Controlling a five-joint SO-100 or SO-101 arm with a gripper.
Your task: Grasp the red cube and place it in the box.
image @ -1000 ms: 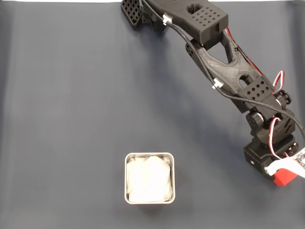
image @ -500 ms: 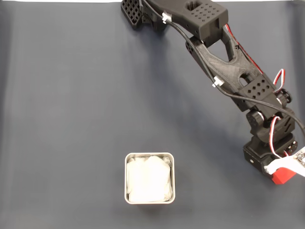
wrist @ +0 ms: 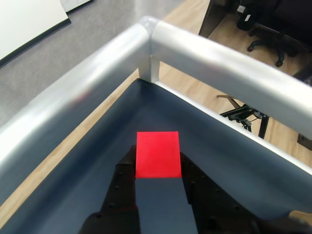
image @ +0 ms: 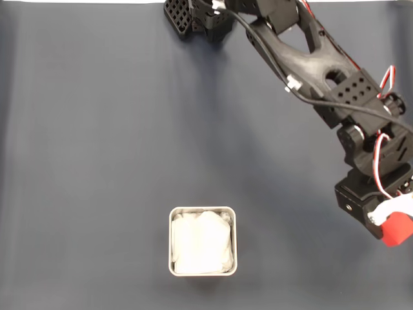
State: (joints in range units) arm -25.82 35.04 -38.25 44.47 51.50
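Black arm: my links run from the top edge of the fixed view down the right side, wrist bent over the table's right edge, red and white wires looped beside it.
Gripper: my gripper (image: 395, 226) sits at the far right, well apart from the box; in the wrist view my gripper (wrist: 157, 165) enters from the bottom edge.
Jaws: clamped on the red cube, one black finger (wrist: 124, 173) on each side face, touching it.
Red cube: the red cube (wrist: 157, 154) sits between my fingers; top face reads nearly square, no clear long axis, edges roughly in line with my fingers. In the fixed view the red cube (image: 397, 228) pokes out at my tip.
Lift: can't tell.
Box: the box (image: 171, 242) sits on the dark mat (image: 97, 142), bottom centre, white lining inside.
Background: silver rail (wrist: 209, 58) and wood floor behind the cube in the wrist view.
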